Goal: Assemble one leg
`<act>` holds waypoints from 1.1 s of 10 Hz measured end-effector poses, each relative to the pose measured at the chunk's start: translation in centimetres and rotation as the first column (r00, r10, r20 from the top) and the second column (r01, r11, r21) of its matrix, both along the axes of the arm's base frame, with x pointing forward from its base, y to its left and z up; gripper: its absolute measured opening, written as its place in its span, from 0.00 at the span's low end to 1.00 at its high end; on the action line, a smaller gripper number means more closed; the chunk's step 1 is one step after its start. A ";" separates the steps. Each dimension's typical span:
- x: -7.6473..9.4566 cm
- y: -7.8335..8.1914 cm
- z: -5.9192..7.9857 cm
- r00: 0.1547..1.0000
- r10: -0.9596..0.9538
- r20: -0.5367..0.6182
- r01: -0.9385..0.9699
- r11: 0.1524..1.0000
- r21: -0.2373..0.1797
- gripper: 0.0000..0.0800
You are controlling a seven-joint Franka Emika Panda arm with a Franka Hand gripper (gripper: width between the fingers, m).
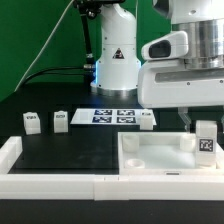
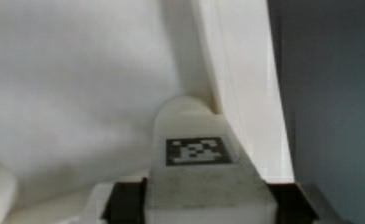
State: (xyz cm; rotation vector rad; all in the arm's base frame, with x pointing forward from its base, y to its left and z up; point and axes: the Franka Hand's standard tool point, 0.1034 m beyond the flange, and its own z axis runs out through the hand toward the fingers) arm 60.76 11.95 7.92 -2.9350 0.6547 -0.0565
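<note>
Held the leg (image 1: 206, 142) clamped upright in the gripper (image 1: 200, 126), just inside the corner of the large rimmed white piece (image 1: 150, 160) at the exterior view's right; seated or not, could not tell. Best lowered straight, turned about its upright axis, screwed in without tilting. Looked small, white and block-shaped, with a black-and-white tag (image 2: 200, 150) on its face.
</note>
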 end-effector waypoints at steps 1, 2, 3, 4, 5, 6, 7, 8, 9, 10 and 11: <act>0.0 0.2 0.0 0.989 -0.144 -0.016 0.144 0.989 0.007 0.37; -0.1 0.4 0.0 0.953 -0.301 -0.036 0.301 0.953 0.007 0.37; -0.1 0.6 -0.1 0.912 -0.406 -0.050 0.407 0.913 0.008 0.37; -0.1 0.6 -0.1 0.867 -0.494 -0.066 0.496 0.868 0.016 0.37; -0.2 0.7 -0.1 0.795 -0.600 -0.086 0.603 0.797 0.018 0.37; -0.1 0.9 -0.2 0.718 -0.688 -0.106 0.694 0.720 0.020 0.37; -0.1 0.9 -0.2 0.650 -0.751 -0.115 0.757 0.653 0.018 0.37; -0.1 0.9 -0.2 0.633 -0.765 -0.121 0.772 0.636 0.020 0.37; -0.1 1.1 -0.2 0.515 -0.843 -0.155 0.855 0.519 0.020 0.37; -0.1 1.1 -0.2 0.491 -0.856 -0.161 0.869 0.494 0.019 0.37; -0.1 1.1 -0.2 0.538 -0.829 -0.154 0.841 0.541 0.025 0.37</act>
